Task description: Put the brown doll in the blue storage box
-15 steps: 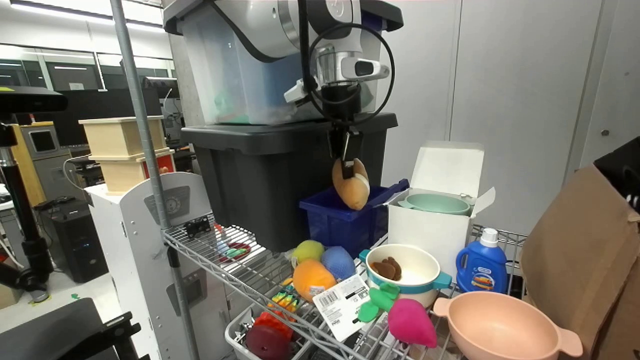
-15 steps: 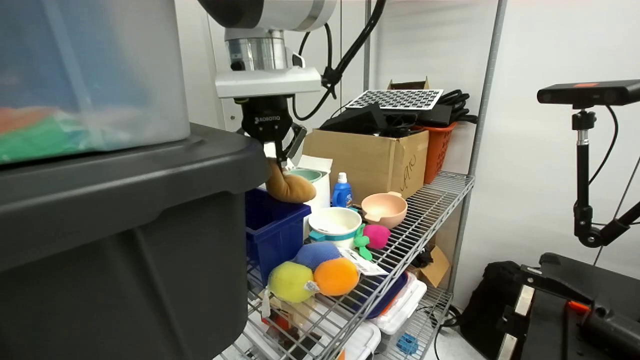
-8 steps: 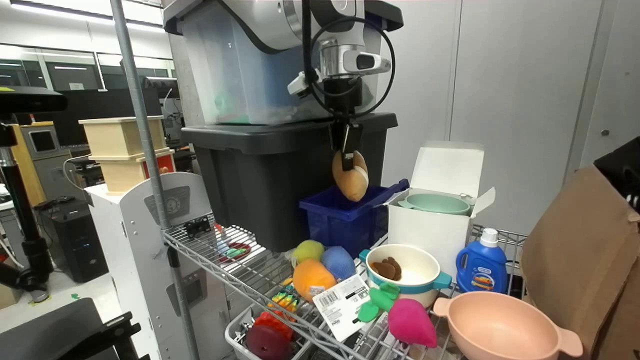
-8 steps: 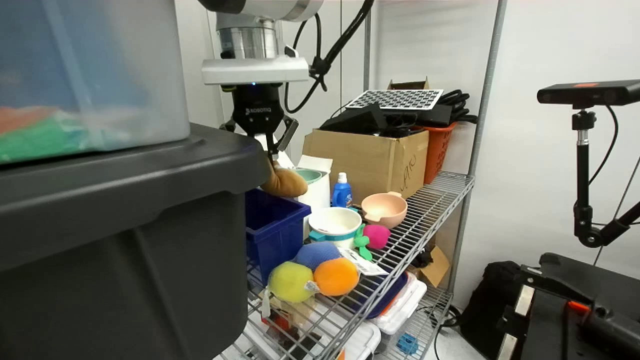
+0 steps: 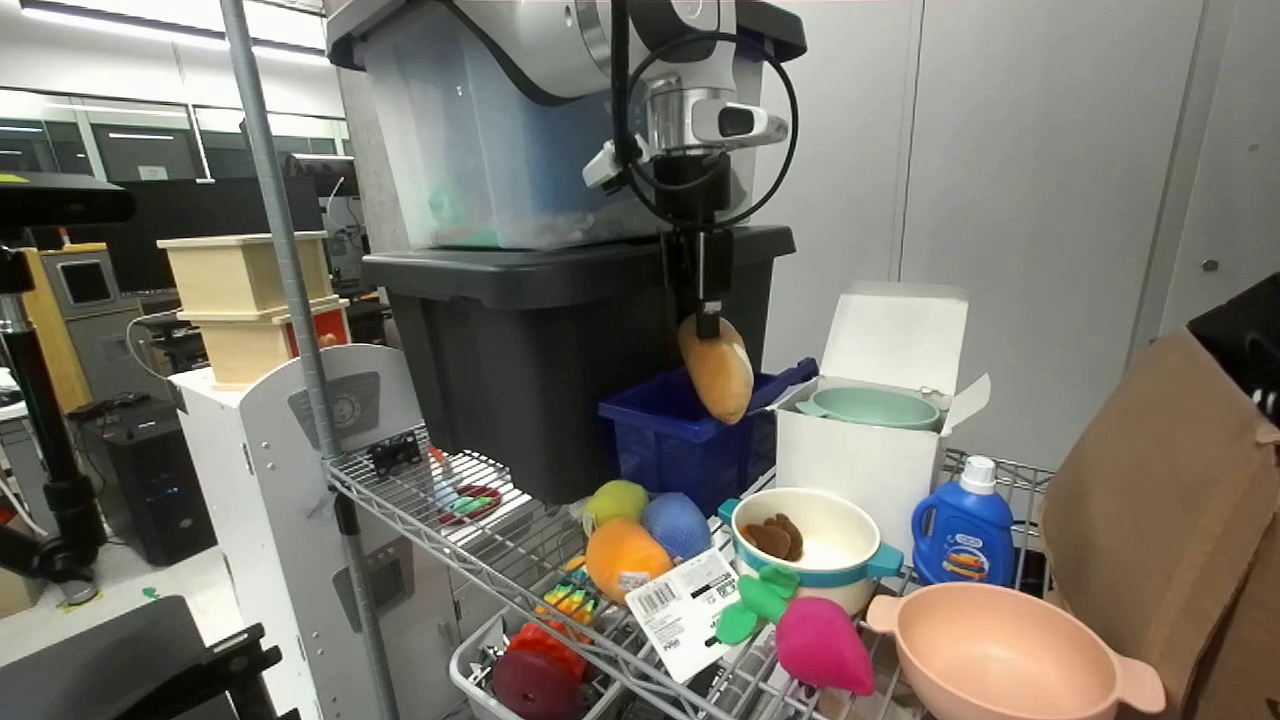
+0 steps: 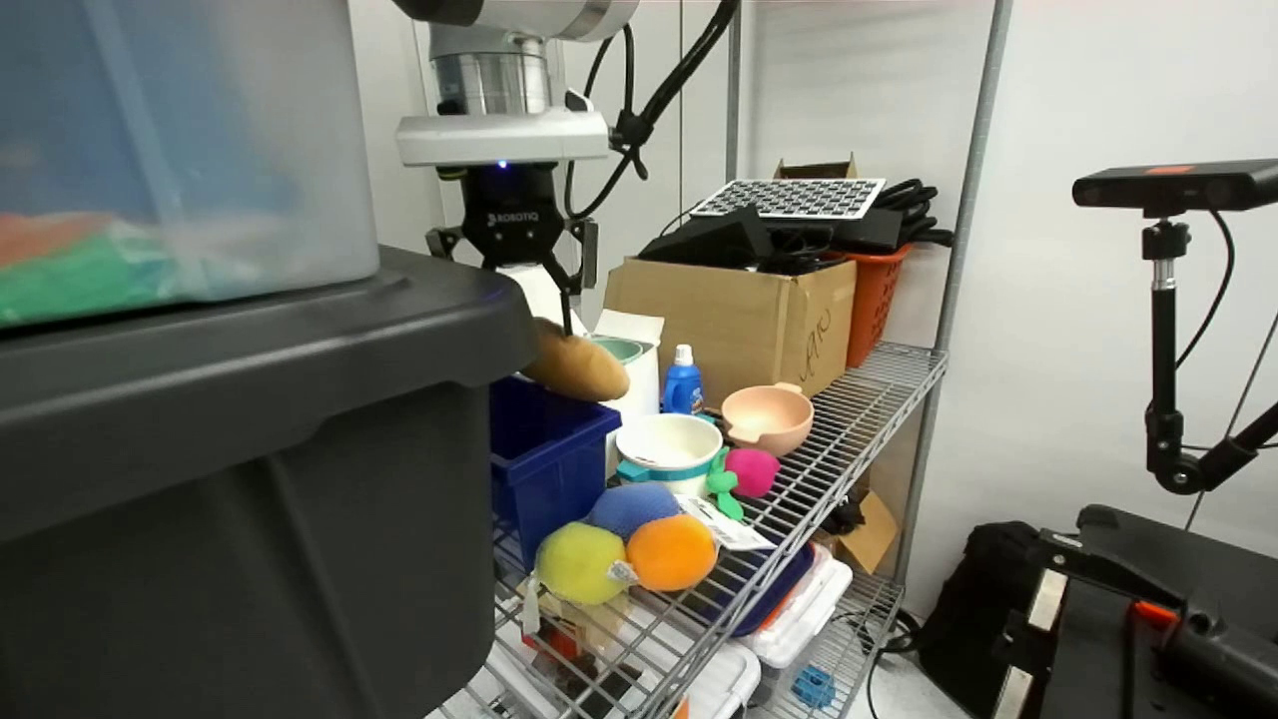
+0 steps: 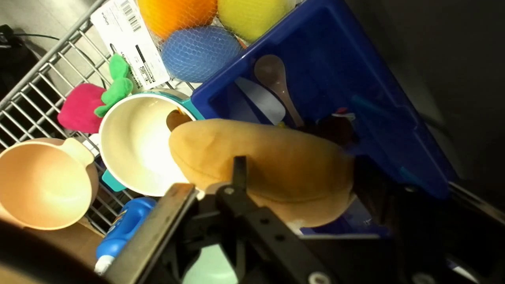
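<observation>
Brown plush doll [image 5: 718, 375] just under the wide-spread gripper [image 7: 300, 161], over the deep-blue storage box [image 5: 665, 455].
The fingers [image 7: 240, 173] stand wide apart, one in front of the doll; contact with it cannot be told. In the wrist view one end of the doll overlaps the box, the other the white-and-teal pot [image 7: 134, 138]. Half a second ago the fingers pinched the doll into a bend; now it is straight, its lower end [image 5: 727, 400] further down in an exterior view. In an exterior view the dark grey tote [image 6: 220, 589] hides a finger and part of the doll; the wrist view shows one finger almost black.
</observation>
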Robot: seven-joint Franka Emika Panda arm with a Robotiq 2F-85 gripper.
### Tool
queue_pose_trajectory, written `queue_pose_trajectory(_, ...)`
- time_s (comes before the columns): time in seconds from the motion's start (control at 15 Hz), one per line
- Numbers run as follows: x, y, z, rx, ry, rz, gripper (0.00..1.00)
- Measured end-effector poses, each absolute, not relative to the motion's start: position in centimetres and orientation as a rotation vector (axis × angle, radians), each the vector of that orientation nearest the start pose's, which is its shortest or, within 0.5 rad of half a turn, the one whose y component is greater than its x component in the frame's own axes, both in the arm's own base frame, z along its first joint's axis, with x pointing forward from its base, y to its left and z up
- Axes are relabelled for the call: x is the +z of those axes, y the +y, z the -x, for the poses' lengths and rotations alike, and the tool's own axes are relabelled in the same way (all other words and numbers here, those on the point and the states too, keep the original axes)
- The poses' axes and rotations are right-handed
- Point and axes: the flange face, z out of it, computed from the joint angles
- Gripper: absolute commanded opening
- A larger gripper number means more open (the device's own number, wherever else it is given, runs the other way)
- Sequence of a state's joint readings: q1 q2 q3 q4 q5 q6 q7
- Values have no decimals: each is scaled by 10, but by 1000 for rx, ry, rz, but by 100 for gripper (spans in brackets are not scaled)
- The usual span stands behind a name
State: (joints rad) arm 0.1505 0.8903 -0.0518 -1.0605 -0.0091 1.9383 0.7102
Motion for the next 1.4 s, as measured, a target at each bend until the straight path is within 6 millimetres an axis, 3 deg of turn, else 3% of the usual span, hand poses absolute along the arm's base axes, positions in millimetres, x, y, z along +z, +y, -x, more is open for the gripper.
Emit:
queue_pose_trajectory(0.93, 301, 77, -765, 14, 901, 3069, 100)
queue_pose_trajectory(1.13, 307, 62, -757, 35, 877, 3090, 100)
queue_pose_trajectory(1.4, 326, 21, -737, 59, 860, 3113, 100)
